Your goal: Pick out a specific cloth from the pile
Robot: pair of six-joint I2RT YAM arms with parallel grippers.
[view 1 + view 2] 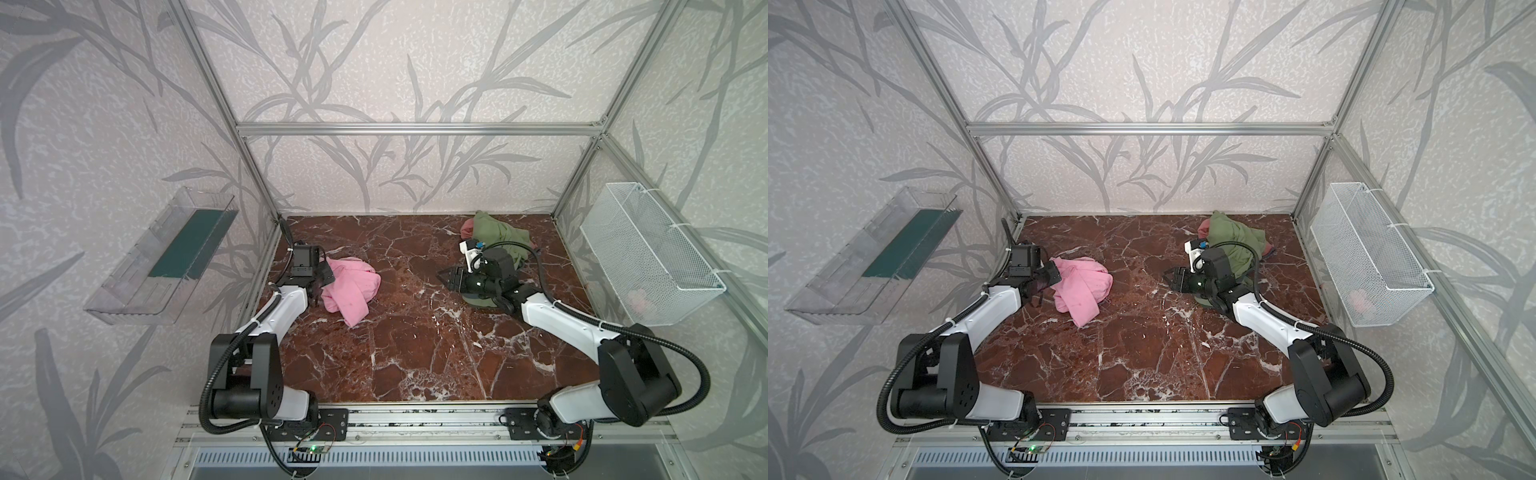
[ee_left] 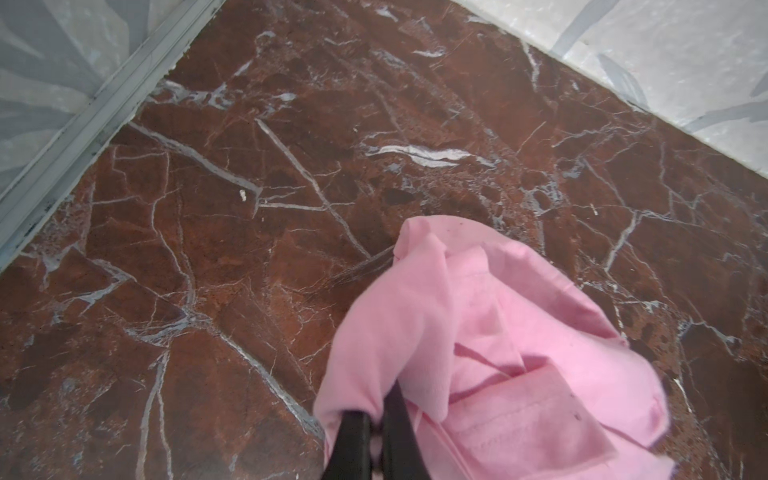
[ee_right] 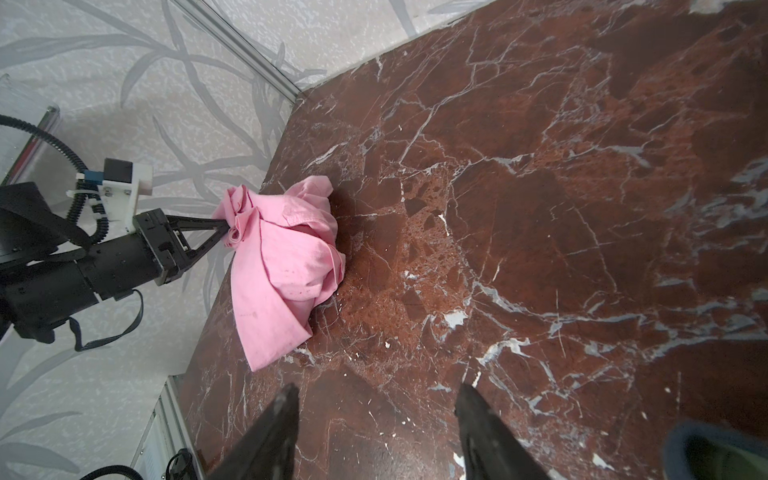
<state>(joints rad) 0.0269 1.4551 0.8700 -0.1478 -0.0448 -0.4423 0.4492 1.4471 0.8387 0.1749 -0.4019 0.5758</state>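
Note:
The light pink cloth lies bunched on the left of the marble table, well apart from the pile. My left gripper is shut on a fold at the cloth's near-left edge. In the right wrist view the cloth drapes from the left gripper down onto the table. The pile of olive-green and salmon-red cloth sits at the back right. My right gripper hovers open in front of the pile, nothing between its fingers.
Another green piece lies under the right arm's wrist. A white wire basket hangs on the right wall with something pink inside. A clear plastic tray hangs on the left wall. Aluminium frame posts ring the table.

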